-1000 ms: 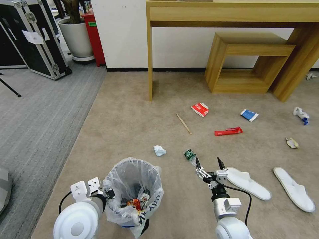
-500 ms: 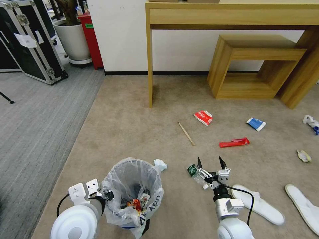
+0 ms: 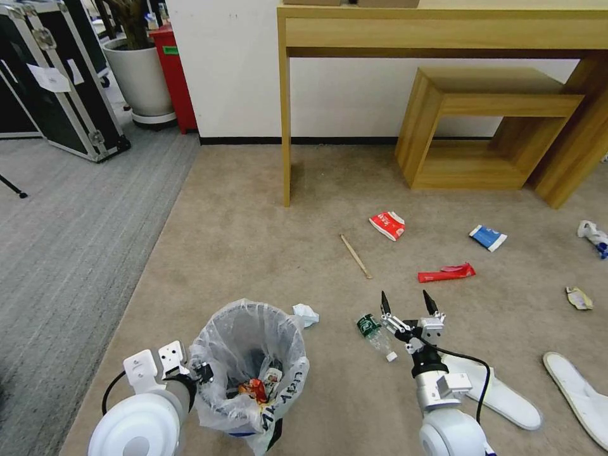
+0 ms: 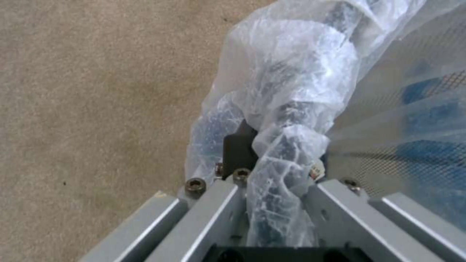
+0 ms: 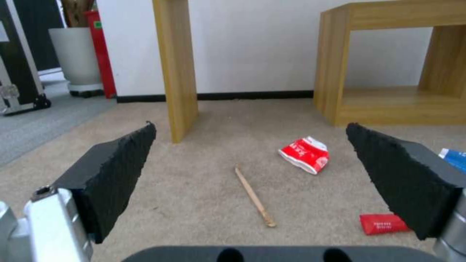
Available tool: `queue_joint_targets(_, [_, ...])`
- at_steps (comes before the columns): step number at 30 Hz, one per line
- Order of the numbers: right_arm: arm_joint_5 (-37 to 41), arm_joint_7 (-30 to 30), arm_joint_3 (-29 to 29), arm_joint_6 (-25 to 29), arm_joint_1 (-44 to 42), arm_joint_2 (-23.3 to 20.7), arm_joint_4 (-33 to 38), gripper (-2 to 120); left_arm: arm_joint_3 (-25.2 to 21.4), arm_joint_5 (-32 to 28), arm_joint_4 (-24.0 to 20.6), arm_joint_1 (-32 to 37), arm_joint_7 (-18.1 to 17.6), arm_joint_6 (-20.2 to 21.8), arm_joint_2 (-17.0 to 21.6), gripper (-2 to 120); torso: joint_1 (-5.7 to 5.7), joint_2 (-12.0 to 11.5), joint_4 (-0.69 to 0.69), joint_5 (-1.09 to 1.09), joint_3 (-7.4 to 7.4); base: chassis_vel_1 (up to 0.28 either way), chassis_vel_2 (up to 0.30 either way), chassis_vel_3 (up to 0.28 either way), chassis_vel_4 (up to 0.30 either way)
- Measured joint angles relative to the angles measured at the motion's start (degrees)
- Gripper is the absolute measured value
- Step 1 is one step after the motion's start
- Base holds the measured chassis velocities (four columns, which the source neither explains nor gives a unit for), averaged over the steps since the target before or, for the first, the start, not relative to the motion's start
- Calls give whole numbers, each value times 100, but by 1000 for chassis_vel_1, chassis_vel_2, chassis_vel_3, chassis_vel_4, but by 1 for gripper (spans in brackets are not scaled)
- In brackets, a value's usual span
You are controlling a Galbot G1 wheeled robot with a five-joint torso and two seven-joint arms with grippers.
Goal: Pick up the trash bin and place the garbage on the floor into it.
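Two changes stand out against the pictures from a moment ago. The whole head view has shifted, so the robot has driven in toward the litter; the carpet items have not moved on their own. And the right end effector [image 3: 408, 304], earlier just over the crushed bottle [image 3: 373, 330], now reaches slightly past it, leaving the bottle just beside its left finger, still on the floor [image 3: 253, 240]. My reading is that the grasp of the bottle is not yet made and the reach needs correcting or lowering.

The trash bin [image 3: 250, 373] hangs at the robot's left, already holding some wrappers. The left end effector [image 4: 252, 160] is clamped on the bin's rim through the bunched plastic liner.

The right end effector's jaws are spread wide and hold nothing; between them the wrist view shows the wooden stick [image 5: 255, 198], the red-white carton [image 5: 305, 153] and, near the right finger, the red wrapper [image 5: 383, 222], all well ahead. The crumpled white paper [image 3: 306, 313] lies just beside the bin.
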Motion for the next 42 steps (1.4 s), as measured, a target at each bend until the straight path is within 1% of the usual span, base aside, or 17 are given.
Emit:
queue_joint_targets(12, [-61, -40, -39, 45, -33, 44, -40, 100, 33, 107, -1, 47, 16, 1, -36, 0, 0, 0, 0, 0, 0, -23, 19, 22, -20])
queue_joint_targets(23, [-23, -51, -84, 62, 29, -53, -81, 100, 7, 113, 6, 28, 21, 2, -46, 0, 0, 1, 0, 0, 1, -171, 165, 166, -169])
queue_joint_targets(27, [-19, -63, -119, 144, 89, -67, -172, 100, -4, 87, 25, -3, 14, 2, -25, 0, 1, 0, 0, 1, 3, -117, 95, 89, -102])
queue_joint_targets(31, [6, -16, -148, 179, 193, -149, -253, 100, -90, -35, 25, -17, -59, 14, 44, 0, 2, 0, 0, 0, 3, 0, 0, 0, 0])
queue_joint_targets(34, [116, -17, -187, 170, 299, -379, -327, 100, -197, -120, 25, -19, -165, 63, 119, 0, 0, 1, 0, 0, 0, 25, -36, -21, 23])
queue_joint_targets(35, [116, -17, -187, 170, 299, -379, -327, 100, -197, -120, 25, -19, -165, 63, 119, 0, 0, 1, 0, 0, 0, 0, 0, 0, 0])
queue_joint_targets(37, [267, -18, -233, 96, 385, -547, -431, 100, -245, -190, 25, 14, -199, 80, 136, 0, 0, 1, 0, 0, 0, 0, 0, 0, 0])
queue_joint_targets(42, [558, 40, -306, -25, 538, -730, -549, 100, -338, -290, -7, 61, -279, 112, 162, 0, 0, 0, 0, 1, 1, 0, 0, 0, 0])
